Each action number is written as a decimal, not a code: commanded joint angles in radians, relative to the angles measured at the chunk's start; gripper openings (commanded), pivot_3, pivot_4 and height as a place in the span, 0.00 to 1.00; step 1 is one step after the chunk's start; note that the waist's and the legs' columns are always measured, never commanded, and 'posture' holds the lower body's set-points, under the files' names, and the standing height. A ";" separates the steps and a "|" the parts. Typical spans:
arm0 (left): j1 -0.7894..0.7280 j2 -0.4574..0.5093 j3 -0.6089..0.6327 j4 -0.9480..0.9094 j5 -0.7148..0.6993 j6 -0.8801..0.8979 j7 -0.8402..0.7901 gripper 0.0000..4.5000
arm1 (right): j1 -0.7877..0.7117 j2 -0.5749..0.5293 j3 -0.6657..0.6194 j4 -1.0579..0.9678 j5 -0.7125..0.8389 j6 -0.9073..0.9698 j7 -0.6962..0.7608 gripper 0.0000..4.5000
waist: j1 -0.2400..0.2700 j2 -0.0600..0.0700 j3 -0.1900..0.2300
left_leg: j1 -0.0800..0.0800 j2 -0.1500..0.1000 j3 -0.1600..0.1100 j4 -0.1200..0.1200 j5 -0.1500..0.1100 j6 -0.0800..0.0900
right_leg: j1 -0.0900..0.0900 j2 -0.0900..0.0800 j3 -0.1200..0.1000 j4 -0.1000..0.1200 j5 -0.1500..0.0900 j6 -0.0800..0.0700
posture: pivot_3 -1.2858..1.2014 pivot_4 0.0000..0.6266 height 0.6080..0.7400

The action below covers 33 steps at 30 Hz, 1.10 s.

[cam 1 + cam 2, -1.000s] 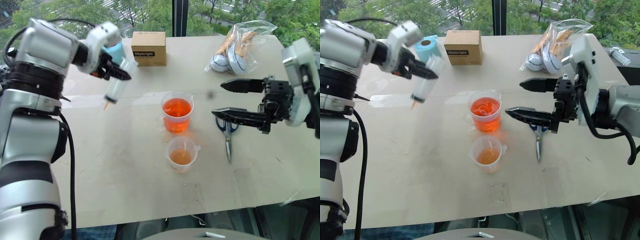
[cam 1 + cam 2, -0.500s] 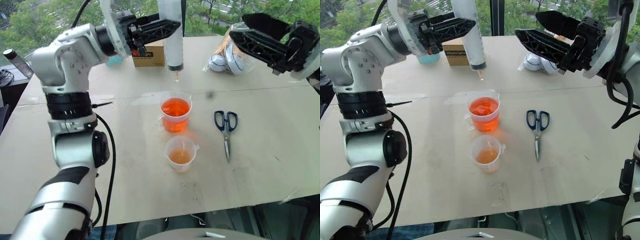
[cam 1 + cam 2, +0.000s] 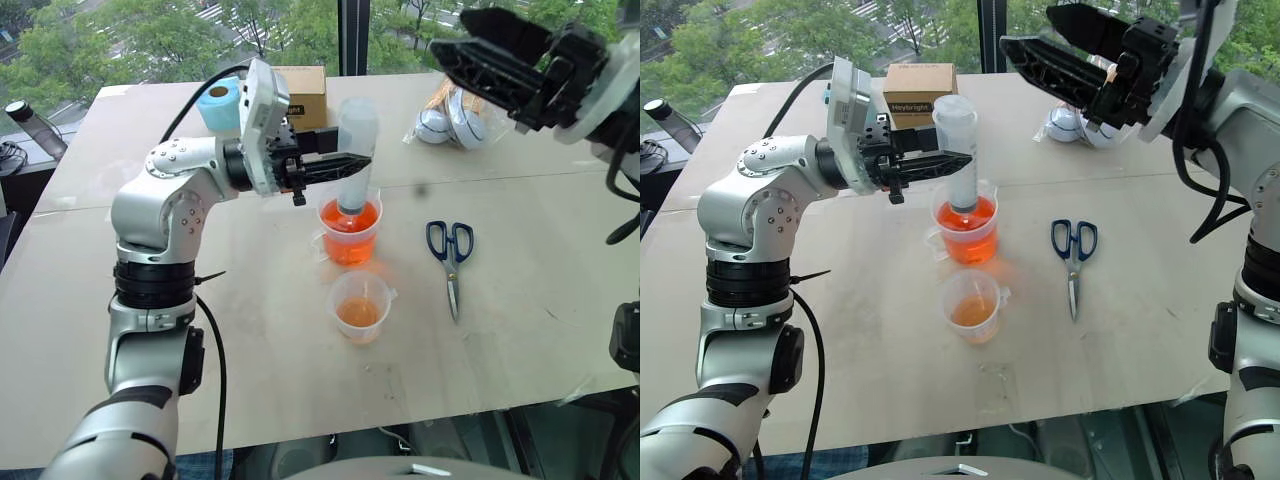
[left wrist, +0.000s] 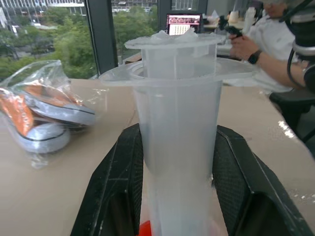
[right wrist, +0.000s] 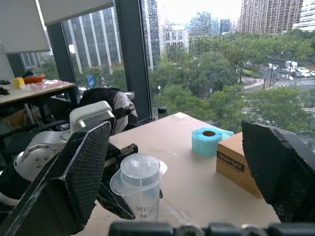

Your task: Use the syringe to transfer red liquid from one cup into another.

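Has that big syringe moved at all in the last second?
Yes. The left claw carried the syringe rightward from over bare table; it now stands upright with its tip down inside the larger cup, beside the unmoved scissors.

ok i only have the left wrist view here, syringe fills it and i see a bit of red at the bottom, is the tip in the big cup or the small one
Observer: The big one. The left gripper holds the syringe upright, its lower end down inside the handled cup of red liquid.
Operator: how full is the small cup
Observer: The smaller cup, nearer the robot, holds only a shallow orange layer at its bottom.
Operator: and the right gripper, is it close
Observer: The right gripper is open, raised above the table's far side and apart from the syringe.
Operator: anything else near the cups
Observer: Blue-handled scissors lie flat to the cups' right.
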 commanded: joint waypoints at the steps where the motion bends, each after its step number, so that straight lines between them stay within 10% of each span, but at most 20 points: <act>1: 0.009 0.001 -0.016 -0.012 0.023 -0.081 0.001 0.35 | -0.023 0.006 0.059 -0.064 -0.034 0.045 0.015 1.00 | -0.002 0.000 0.000 | 0.000 0.000 0.000 0.000 0.000 0.000 | 0.000 0.000 0.000 0.000 0.000 0.000 | 0.52 0.24 1.00; 13: 0.032 -0.010 -0.038 -0.015 0.027 -0.105 0.039 0.35 | -0.103 0.142 0.189 -0.014 -0.203 0.137 -0.020 1.00 | -0.002 0.000 0.000 | 0.000 0.000 -0.001 0.000 0.000 0.000 | 0.000 0.001 -0.001 0.000 0.000 0.000 | 0.52 0.24 1.00; 21: 0.027 -0.009 -0.026 0.004 0.022 -0.112 0.044 0.34 | -0.124 0.155 0.175 0.001 -0.211 0.228 0.002 0.30 | -0.005 0.000 0.000 | 0.000 0.000 -0.001 0.000 0.000 0.000 | 0.000 0.001 -0.003 0.000 0.000 0.000 | 0.52 0.24 1.00; 33: 0.069 0.001 -0.056 0.018 0.048 -0.151 0.020 0.34 | -0.170 0.210 0.119 0.043 -0.259 0.199 -0.018 0.31 | -0.006 0.000 0.000 | 0.000 0.000 0.000 0.000 0.000 0.000 | 0.000 0.002 -0.003 0.000 0.000 0.000 | 0.52 0.24 1.00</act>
